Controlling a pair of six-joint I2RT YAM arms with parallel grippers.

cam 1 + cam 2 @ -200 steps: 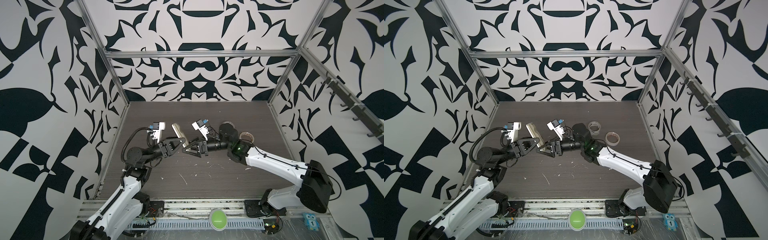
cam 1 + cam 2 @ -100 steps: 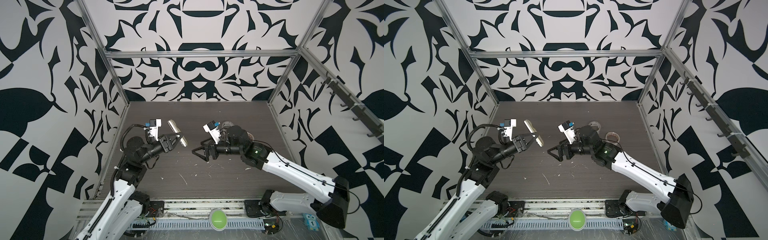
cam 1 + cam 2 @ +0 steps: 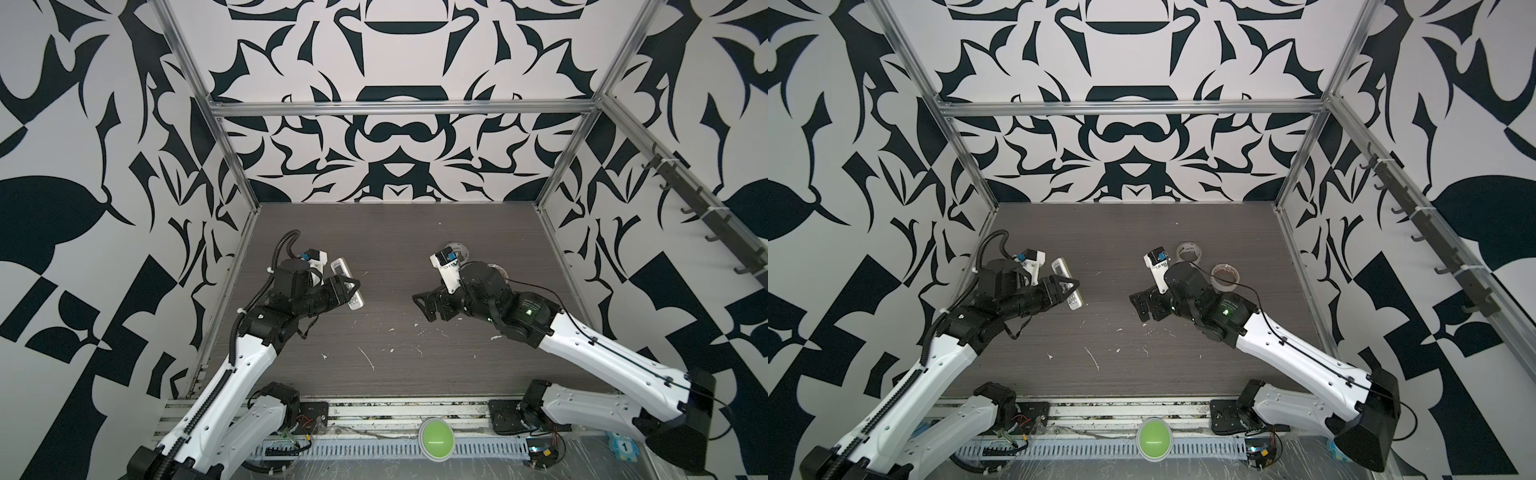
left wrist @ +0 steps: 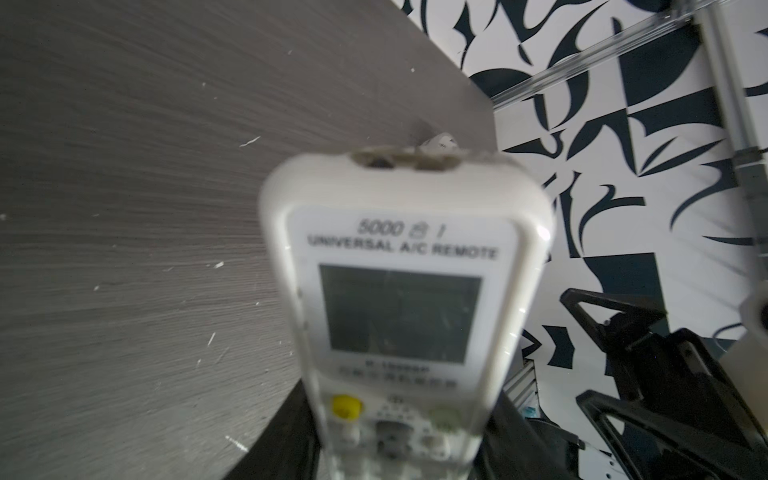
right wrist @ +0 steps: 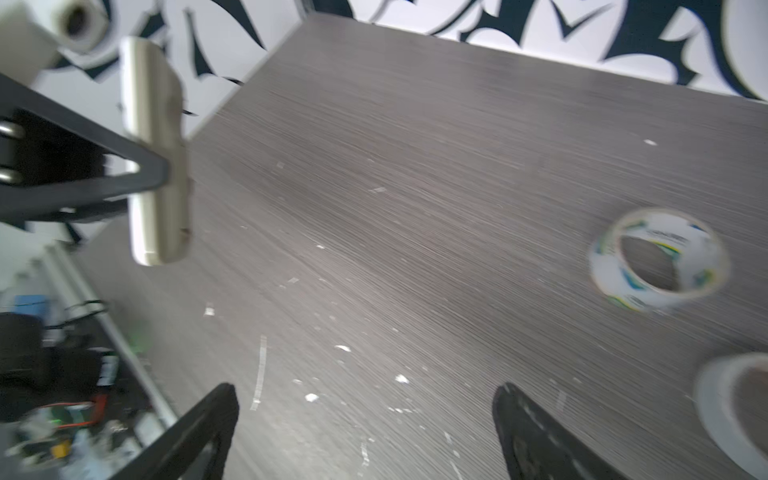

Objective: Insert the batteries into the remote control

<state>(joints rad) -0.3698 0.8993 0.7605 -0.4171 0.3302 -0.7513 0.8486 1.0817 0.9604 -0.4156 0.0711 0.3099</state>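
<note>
Remote control (image 3: pixel 338 268): slim white handset, gripped across its middle by the left hand (image 3: pixel 351 291), held off the desk (image 3: pixel 395 249) on the left side of the scene.

- In both top views the button face is up and the long axis runs roughly front to back. The screen end (image 3: pixel 1059 268) points towards the back wall.
- Left wrist view, face on (image 4: pixel 399 291): grey blank screen, with "UNIVERSAL A/C REMOTE" printed above it. Below the screen are a yellow button, a pale green one and small grey-white keys. The end cap has a grubby grey patch.
- Right wrist view (image 5: pixel 156 220): pale back and edge, blurred, with no detail legible.
</note>
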